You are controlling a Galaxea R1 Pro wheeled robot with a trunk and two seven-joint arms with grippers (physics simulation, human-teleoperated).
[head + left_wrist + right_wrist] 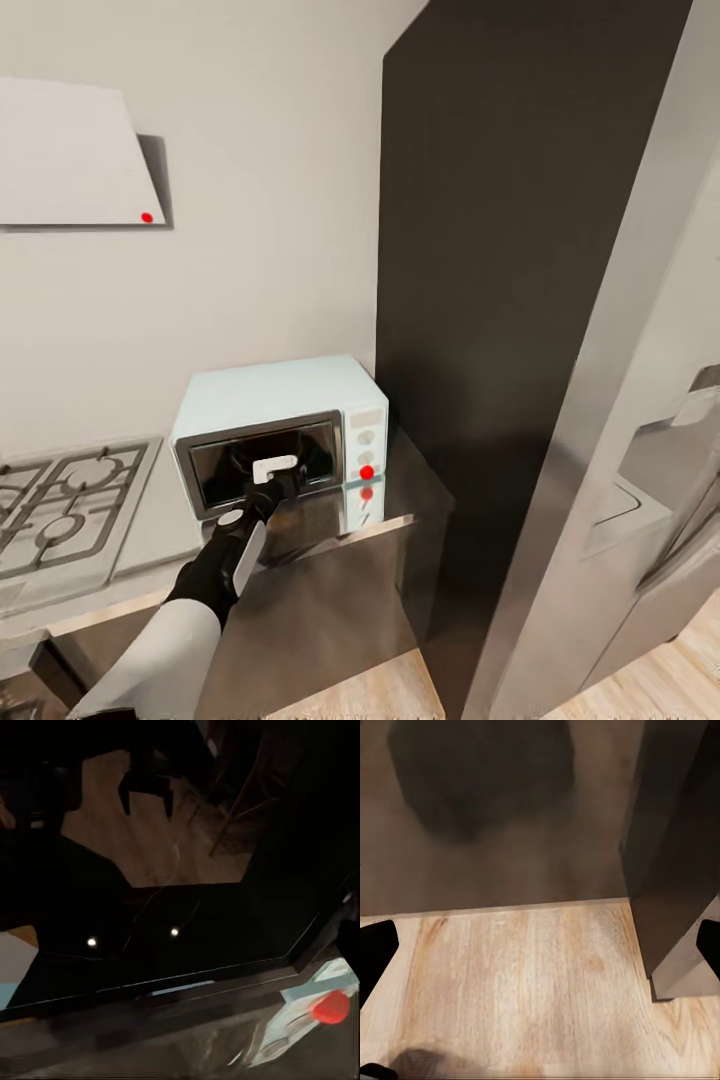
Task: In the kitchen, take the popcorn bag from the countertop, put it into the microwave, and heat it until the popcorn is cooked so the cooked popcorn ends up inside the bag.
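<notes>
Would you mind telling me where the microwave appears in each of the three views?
Head view: the microwave sits at lower centre on the countertop, beside the hob.
Left wrist view: its dark glass door spans the middle.
Right wrist view: not in it; wood floor and a cabinet edge.
Shared landmark: the red button.

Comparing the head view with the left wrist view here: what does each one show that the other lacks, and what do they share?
Head view alone: the gas hob, the white hood, the dark tall cabinet, and the left arm reaching to the microwave door. Left wrist view alone: wood-toned reflections in the dark glass door. Both: that door and the microwave's red button.
</notes>
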